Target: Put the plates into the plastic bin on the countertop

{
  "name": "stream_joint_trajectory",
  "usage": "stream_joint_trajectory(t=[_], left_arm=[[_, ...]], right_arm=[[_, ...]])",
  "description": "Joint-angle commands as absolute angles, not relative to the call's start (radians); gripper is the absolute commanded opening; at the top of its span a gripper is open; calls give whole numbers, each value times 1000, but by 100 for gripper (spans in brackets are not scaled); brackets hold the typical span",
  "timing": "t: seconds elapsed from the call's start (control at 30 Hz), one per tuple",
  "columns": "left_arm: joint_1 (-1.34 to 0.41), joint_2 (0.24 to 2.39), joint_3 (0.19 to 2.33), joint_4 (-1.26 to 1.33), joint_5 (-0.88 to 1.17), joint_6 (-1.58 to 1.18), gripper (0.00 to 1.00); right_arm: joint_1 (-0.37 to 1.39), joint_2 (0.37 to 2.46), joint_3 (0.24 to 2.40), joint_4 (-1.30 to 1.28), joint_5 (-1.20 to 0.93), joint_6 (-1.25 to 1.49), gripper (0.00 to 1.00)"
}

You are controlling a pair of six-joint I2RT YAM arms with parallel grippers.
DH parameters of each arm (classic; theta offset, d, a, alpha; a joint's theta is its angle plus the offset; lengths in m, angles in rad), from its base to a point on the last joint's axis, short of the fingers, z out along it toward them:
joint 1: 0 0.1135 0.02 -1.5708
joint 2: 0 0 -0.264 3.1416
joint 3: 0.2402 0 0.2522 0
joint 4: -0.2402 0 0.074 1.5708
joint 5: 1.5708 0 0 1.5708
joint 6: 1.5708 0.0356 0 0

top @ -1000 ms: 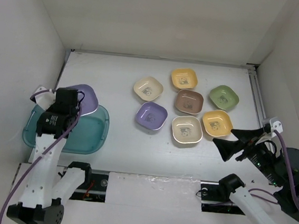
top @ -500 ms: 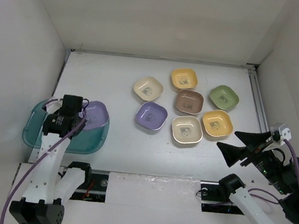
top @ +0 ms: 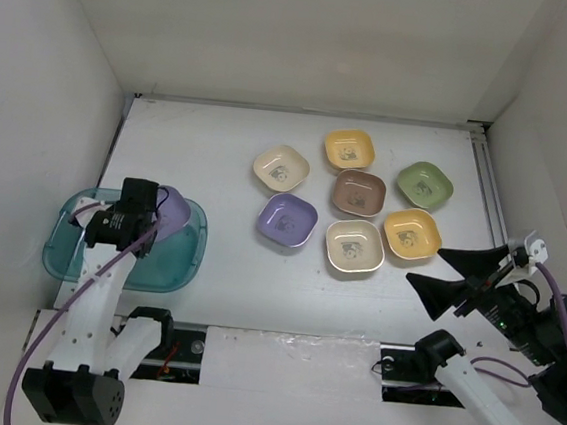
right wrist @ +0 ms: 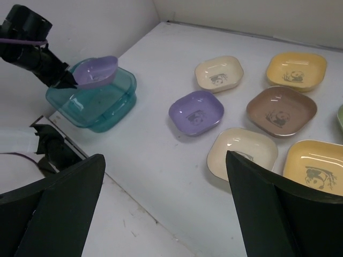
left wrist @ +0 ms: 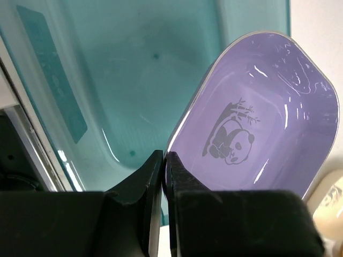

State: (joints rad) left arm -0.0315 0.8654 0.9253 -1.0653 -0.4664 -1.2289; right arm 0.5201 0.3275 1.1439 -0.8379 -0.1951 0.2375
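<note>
Purple plastic is what the left fingers (left wrist: 158,167) are clenched on. They pinch the near rim of a purple plate (left wrist: 252,123), which juts out beyond them, tilted, with its panda print showing. Over the last second the arm has brought this plate down and inward. It was higher, over the far edge of the plastic bin (left wrist: 134,64), and now it hangs low with the bin's teal floor beneath and beyond the fingers. In the right wrist view the plate seems to be just above the bin's rim rather than resting inside, so I judge the drop to be close but not yet made. Letting go is what remains for this one.

The right fingers (right wrist: 284,209) stand spread wide and empty, well apart from the left fingers across the tabletop (top: 220,146), and have shifted only slightly. Seven other plates (top: 353,247) lie ahead of them where they were, so most of the task is left.
</note>
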Motion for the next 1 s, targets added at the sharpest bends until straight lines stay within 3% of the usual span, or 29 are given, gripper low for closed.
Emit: stream_joint_trajectory(t=[0.0, 0.37, 0.53, 0.8, 0.83, 0.93, 0.97], left_arm=[[-25, 928, 904, -1031, -537, -1387, 3], [-25, 919, 733, -954, -492, -1454, 0], [-25, 1044, 709, -853, -492, -1471, 0], [-25, 1187, 690, -669, -428, -1390, 10], [-25, 1187, 701, -657, -419, -1355, 28], [-59, 1178, 735, -661, -419, -1344, 54], [-75, 1167, 770, -695, -429, -1344, 85]], right_arm=[[548, 362, 1178, -773, -215, 224, 100], [583, 341, 1177, -795, -129, 215, 100], [583, 341, 1177, -795, -140, 215, 100], [583, 359, 1177, -805, -109, 215, 100], [583, 359, 1177, -805, -109, 215, 100], [583, 368, 1167, -805, -98, 215, 100], [583, 379, 1167, -805, -88, 215, 100]])
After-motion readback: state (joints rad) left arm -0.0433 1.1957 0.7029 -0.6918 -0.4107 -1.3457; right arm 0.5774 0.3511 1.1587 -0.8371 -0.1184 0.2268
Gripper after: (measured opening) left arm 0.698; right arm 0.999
